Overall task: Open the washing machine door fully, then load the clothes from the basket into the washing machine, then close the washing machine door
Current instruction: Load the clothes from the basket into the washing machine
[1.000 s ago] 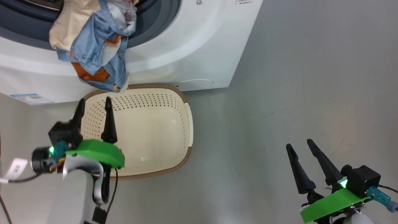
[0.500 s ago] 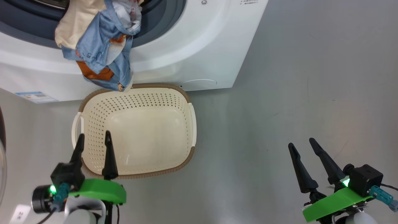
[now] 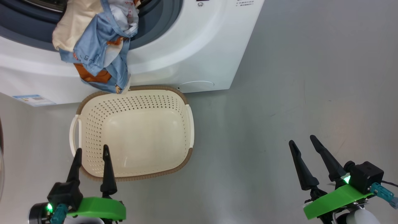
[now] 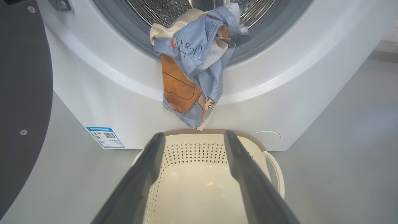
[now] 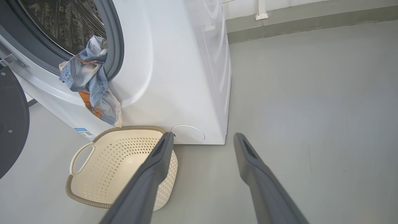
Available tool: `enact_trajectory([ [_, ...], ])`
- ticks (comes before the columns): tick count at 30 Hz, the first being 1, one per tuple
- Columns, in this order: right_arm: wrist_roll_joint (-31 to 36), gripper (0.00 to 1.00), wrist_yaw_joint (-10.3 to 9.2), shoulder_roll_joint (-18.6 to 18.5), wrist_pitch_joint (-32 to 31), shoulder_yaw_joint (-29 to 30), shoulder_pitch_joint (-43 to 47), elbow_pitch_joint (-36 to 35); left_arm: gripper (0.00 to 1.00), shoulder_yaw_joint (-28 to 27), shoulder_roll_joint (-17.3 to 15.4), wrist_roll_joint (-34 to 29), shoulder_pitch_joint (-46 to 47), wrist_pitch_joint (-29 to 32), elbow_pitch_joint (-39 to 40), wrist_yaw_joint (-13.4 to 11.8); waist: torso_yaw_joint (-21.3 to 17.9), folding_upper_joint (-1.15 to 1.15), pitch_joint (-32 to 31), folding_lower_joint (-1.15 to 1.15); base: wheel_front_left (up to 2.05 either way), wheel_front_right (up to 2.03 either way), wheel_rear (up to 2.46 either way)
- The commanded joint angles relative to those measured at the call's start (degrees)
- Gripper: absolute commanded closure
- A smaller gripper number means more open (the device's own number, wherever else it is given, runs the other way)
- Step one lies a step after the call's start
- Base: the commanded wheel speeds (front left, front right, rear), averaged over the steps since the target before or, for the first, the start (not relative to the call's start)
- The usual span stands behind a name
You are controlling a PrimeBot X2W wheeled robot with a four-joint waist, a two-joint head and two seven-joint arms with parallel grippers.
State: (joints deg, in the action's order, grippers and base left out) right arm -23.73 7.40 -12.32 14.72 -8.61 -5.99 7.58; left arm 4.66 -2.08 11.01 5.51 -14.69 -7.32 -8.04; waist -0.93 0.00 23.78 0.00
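Big white boxy front-loading washing machine [image 4: 273,102], round glossy black door [image 4: 21,93] swung wide beside it for loading. Cream perforated plastic basket [image 3: 133,137] empty at its foot. Blue printed and cream clothes [image 4: 192,62] draped over its grey rubber seal [image 4: 248,46], half out, probably blocking closure. Spread wide and empty, back from its front: left gripper [image 3: 92,148], right gripper [image 3: 301,139].

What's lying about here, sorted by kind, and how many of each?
Washing machine: 1
Washing machine door: 1
Basket: 1
Bundle of clothes: 1
Grippers: 2 (left gripper, right gripper)
Total: 6

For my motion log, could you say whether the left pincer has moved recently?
Yes: the left pincer drew back a little, toward the basket's near rim.
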Motion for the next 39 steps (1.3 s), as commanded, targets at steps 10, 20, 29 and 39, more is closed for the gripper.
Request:
enact_trajectory([
  [10,0.64,0.0,0.09,-0.13,0.28,-1.17,0.31,-1.01,0.0,-1.5,-1.13,0.87,-1.89,0.53,4.26,-1.94,-0.72,0.0,0.48,0.0,0.0,0.0,0.0],
  [20,0.51,0.0,0.09,0.03,0.28,-1.69,-0.48,-1.13,0.0,-2.15,-1.39,2.83,4.72,0.76,-0.09,-1.67,-2.09,0.0,2.1,0.0,0.0,0.0,0.0],
  [29,0.5,0.0,0.09,-0.39,0.28,-1.69,-1.41,-1.28,0.0,-2.47,-1.42,4.48,15.01,0.37,-9.78,-0.77,-3.77,0.0,4.4,0.0,0.0,0.0,0.0],
  [39,0.51,0.0,0.09,-1.01,0.28,-1.91,-2.74,-1.71,0.0,-5.89,-1.78,5.91,29.96,-0.27,-23.94,-0.09,-6.22,0.0,8.21,0.0,0.0,0.0,0.0],
])
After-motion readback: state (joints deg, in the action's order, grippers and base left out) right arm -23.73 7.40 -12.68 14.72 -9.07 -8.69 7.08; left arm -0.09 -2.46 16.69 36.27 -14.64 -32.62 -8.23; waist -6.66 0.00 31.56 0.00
